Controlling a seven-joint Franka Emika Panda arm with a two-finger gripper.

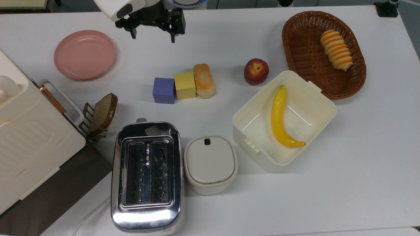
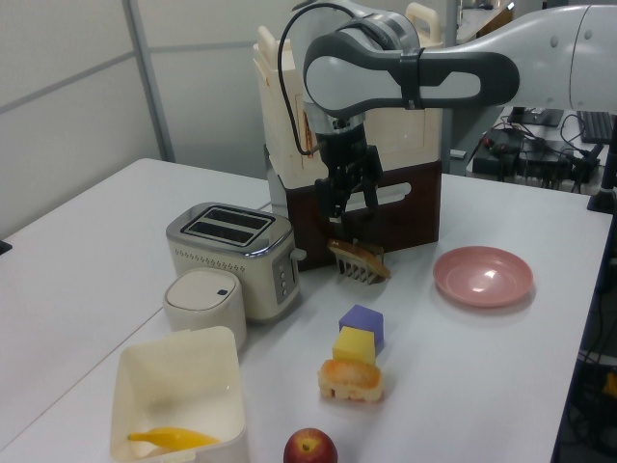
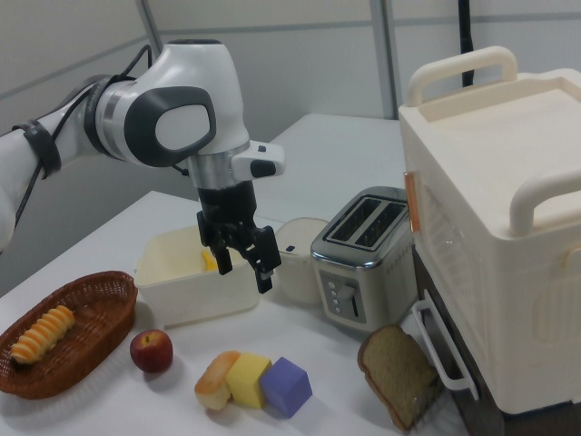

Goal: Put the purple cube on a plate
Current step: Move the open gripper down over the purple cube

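The purple cube (image 1: pixel 163 90) rests on the white table, touching the yellow cube (image 1: pixel 185 85) on the top view's right. It also shows in the left view (image 2: pixel 362 321) and the right view (image 3: pixel 287 386). The pink plate (image 1: pixel 84 54) lies bare at the top view's upper left, and at the left view's right (image 2: pixel 483 276). My gripper (image 1: pixel 153 36) hangs open and holds nothing, high above the table, at the top view's upper edge, right of the plate. It is well above the cube in the left view (image 2: pixel 349 204) and the right view (image 3: pixel 245 274).
A bread roll (image 1: pixel 203 80) touches the yellow cube, with a peach (image 1: pixel 256 71) further right. A cream box (image 1: pixel 249 108) holds a banana; a wicker basket (image 1: pixel 305 65) holds a striped roll. A toaster (image 1: pixel 146 173), lidded pot (image 1: pixel 210 163), toast rack (image 1: pixel 103 111) and large cream case (image 1: pixel 29 137) stand nearby.
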